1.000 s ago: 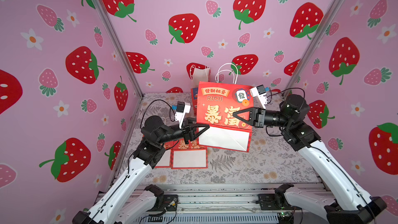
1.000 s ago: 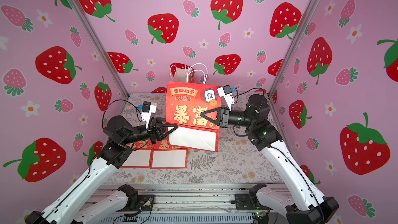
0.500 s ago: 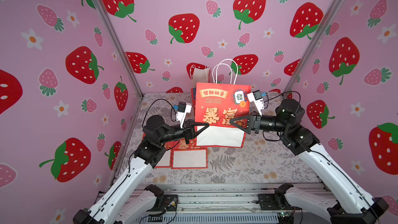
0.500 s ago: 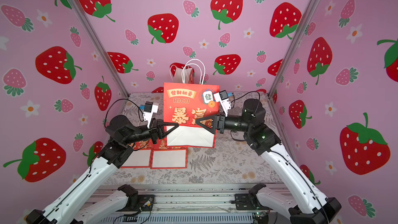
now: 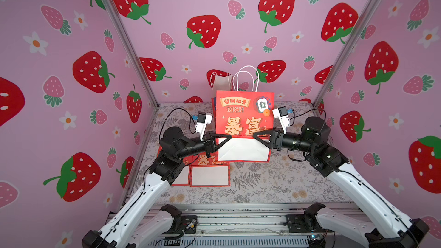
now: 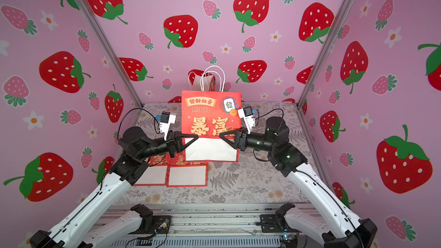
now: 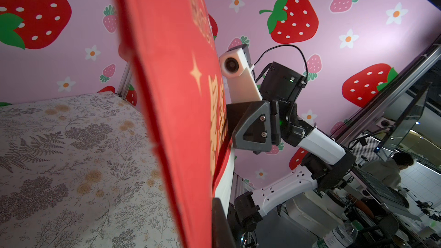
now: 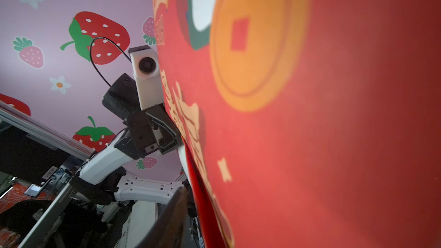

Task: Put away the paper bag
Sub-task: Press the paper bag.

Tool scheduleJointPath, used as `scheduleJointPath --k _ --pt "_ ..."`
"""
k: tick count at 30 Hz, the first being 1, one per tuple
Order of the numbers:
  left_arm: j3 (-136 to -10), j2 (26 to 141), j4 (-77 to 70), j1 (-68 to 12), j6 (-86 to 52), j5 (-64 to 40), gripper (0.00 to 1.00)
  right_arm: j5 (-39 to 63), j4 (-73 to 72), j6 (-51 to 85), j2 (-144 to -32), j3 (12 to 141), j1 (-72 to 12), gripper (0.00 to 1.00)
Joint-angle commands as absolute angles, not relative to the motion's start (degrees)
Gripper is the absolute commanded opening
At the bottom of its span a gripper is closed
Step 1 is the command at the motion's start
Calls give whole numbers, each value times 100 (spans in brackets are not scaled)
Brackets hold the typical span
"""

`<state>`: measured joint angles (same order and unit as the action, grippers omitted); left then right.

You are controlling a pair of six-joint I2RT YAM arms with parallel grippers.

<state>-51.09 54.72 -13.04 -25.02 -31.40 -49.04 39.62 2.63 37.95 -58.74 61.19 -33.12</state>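
The paper bag (image 5: 244,115) was red with gold characters, the word RICH, a mahjong-tile emblem and white cord handles; its white bottom panel faced the camera in both top views. It was held up in the air over the middle of the table. The left gripper (image 5: 228,137) was clamped on the bag's lower corner at about eight o'clock. The right gripper (image 5: 256,137) sat against the corner at four o'clock; whether it pinched the paper could not be told. Flattened red bags (image 5: 209,174) lay toward seven o'clock.
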Motion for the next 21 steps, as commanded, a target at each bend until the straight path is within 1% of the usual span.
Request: scheduleJointPath --k 1,2,4,6,7,10,14,16,21 --pt "-5350 5632 -1374 -2496 -3130 -5095 0 3895 -88 3779 -5755 6066 -3349 27" --pt "-5354 5657 -1359 -2500 -3120 -5106 0 3866 -65 3779 -5749 6056 -3357 20" --pt "-5369 5669 -1307 -2500 -3079 -5106 0 3808 27 3747 -5762 6049 -3357 10" --pt "-5370 5635 -1192 -2500 -3001 -5049 0 3710 221 3681 -5774 6071 -3357 4" --pt "-5370 5608 -1110 -2496 -2949 -4990 2 3660 353 3644 -5781 6089 -3357 1" --pt "-5386 5596 -842 -2496 -2758 -4712 23 3574 735 3515 -5784 6139 -3357 0" --pt "-5473 5664 -320 -2492 -2476 -4121 44 3142 1513 3223 -5645 6211 -3357 0" --pt "-5493 5641 -110 -2496 -2330 -3720 47 2860 1977 3046 -5577 6280 -3357 0" --pt "-5334 5427 238 -2489 -2010 -2567 48 2165 3163 2663 -5654 6582 -3357 0"
